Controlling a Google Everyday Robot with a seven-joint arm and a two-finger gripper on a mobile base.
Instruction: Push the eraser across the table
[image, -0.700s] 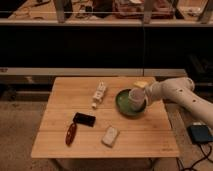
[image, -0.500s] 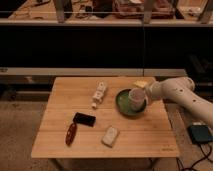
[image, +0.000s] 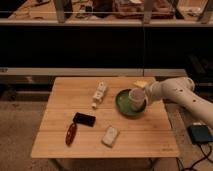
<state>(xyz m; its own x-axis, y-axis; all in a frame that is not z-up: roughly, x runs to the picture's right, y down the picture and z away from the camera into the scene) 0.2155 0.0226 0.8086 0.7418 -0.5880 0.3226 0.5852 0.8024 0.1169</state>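
Observation:
The eraser (image: 84, 119) is a small flat black block lying on the left middle of the light wooden table (image: 135, 140). The white arm reaches in from the right, and its gripper (image: 136, 98) hangs over the green bowl (image: 130, 103) at the table's right middle. The gripper is far to the right of the eraser and not touching it.
A reddish-brown elongated object (image: 71, 134) lies just left of and in front of the eraser. A whitish block (image: 110, 136) lies near the front middle. A small white bottle (image: 100, 93) lies behind the middle. A yellow item (image: 140, 84) is at the back right. A blue-grey object (image: 201, 134) sits on the floor at the right.

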